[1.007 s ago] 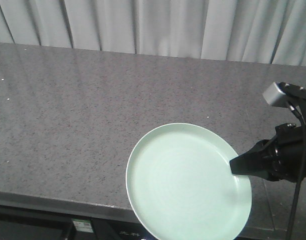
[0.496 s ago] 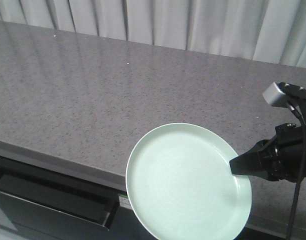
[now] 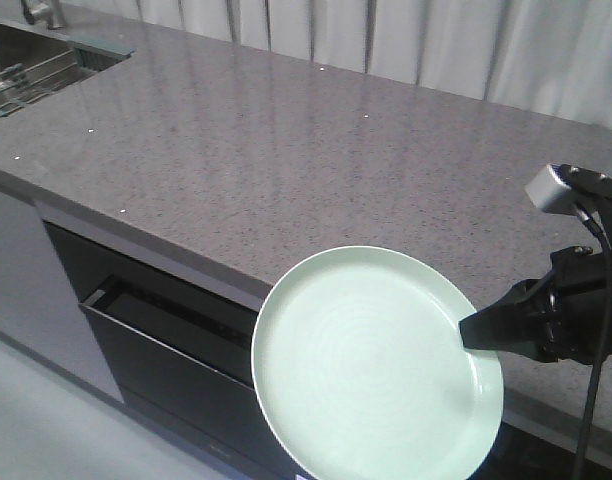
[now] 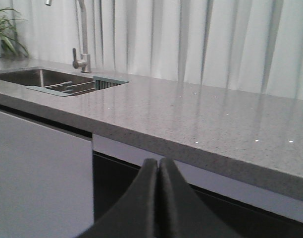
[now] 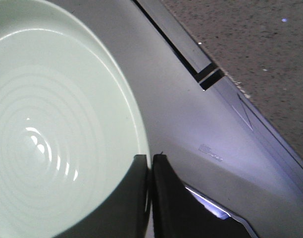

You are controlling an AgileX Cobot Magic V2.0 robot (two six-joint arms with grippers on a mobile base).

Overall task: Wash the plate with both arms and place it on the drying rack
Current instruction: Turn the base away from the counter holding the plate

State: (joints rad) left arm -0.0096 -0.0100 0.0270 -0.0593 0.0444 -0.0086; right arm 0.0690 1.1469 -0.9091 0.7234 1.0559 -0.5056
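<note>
Plate [image 3: 371, 365] pinched at its right rim by our right gripper [image 3: 468, 335], held off the near edge of the counter [image 3: 286, 170], our left gripper [image 4: 158, 162] pressed together, empty, sink [image 3: 26, 72] far left.

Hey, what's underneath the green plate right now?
The round pale mint-green plate, gripped at its rim by the right gripper, hangs over the front edge of the grey speckled countertop and a dark cabinet front. Whatever lies directly beneath it is hidden.
</note>
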